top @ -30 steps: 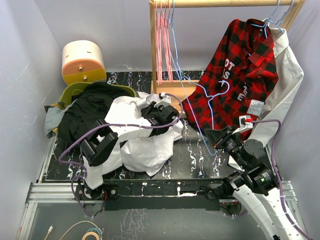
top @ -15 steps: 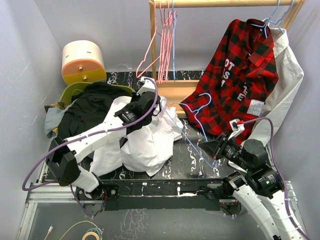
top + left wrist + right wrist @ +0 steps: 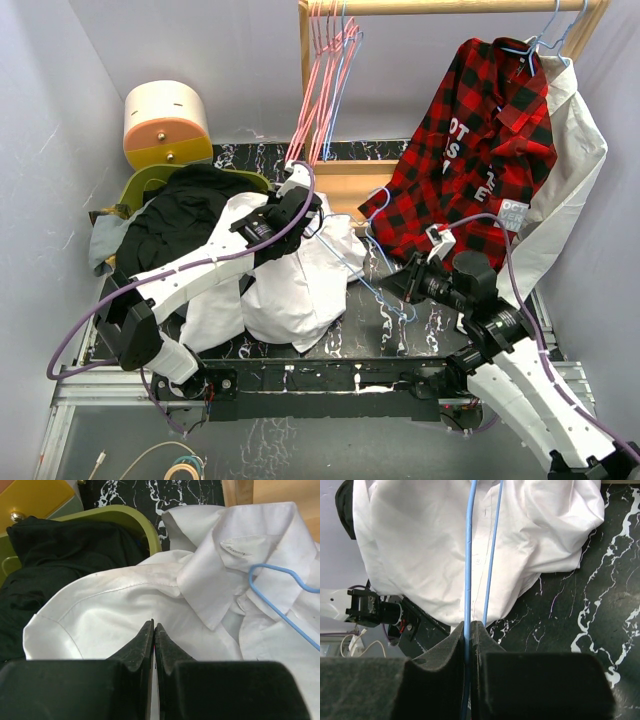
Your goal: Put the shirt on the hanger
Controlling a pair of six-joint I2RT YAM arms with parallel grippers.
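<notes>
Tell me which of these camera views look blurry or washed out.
Top external view: even light, sharp. Left wrist view: left gripper's black foam fingers soft, white button-up shirt crisp. Right wrist view: shirt nearly washed out, light blue wire hanger sharp, right gripper's fingers blurred.

We record: button-up shirt (image 3: 290, 285), plain white; wire hanger (image 3: 470, 555), light blue; plaid shirt (image 3: 480, 150), red and black, grey patches; heaped garment (image 3: 185, 215), black; rail hangers (image 3: 318, 80), pink; tabletop (image 3: 400, 340), black with white marbling; bin (image 3: 145, 182), olive green.
</notes>
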